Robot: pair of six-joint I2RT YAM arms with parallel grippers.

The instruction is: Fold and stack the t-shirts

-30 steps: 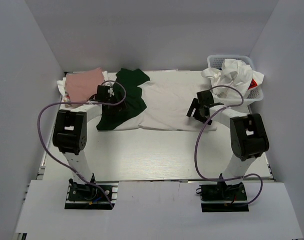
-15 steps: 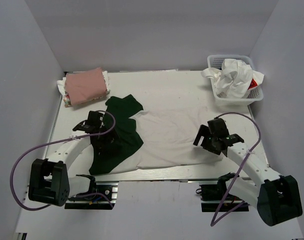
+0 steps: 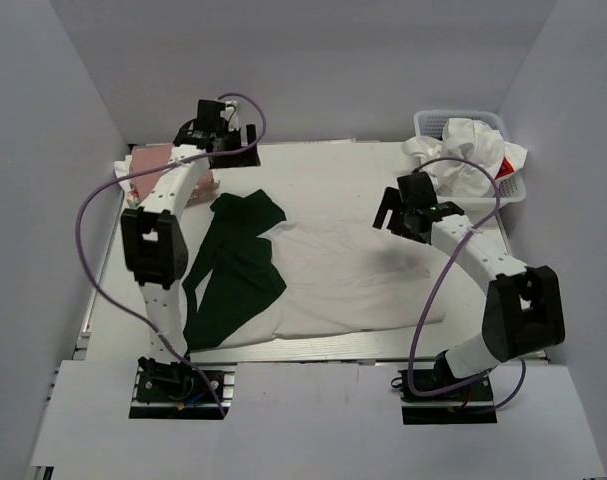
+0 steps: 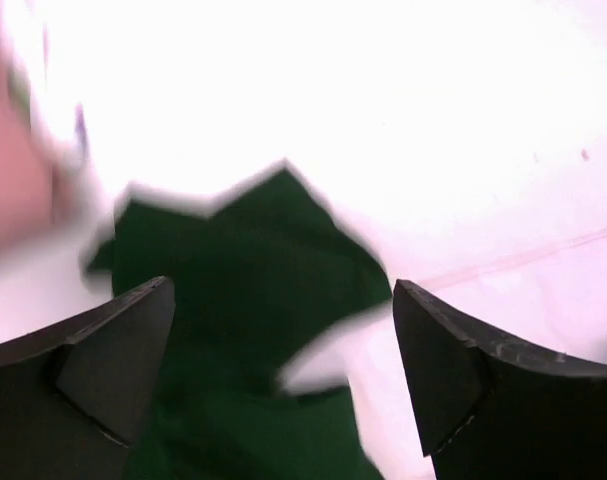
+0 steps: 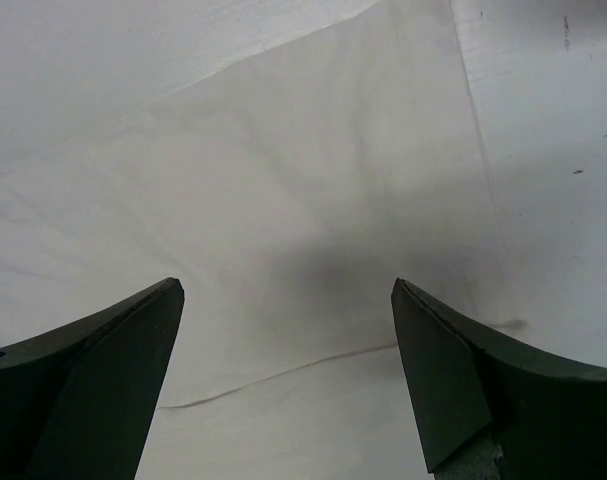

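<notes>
We find the left hand point(image 4: 283, 290) and right hand point(image 5: 286, 290) both spread open, empty. The shirt point(image 3: 333, 270) lies flat, centre frame, on the tabletop point(image 3: 333, 165). We advise pinching matching edges and folding evenly.

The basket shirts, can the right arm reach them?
Probably yes. The right gripper hangs open near the basket, and nothing lies over the crumpled shirts piled in it.
</notes>
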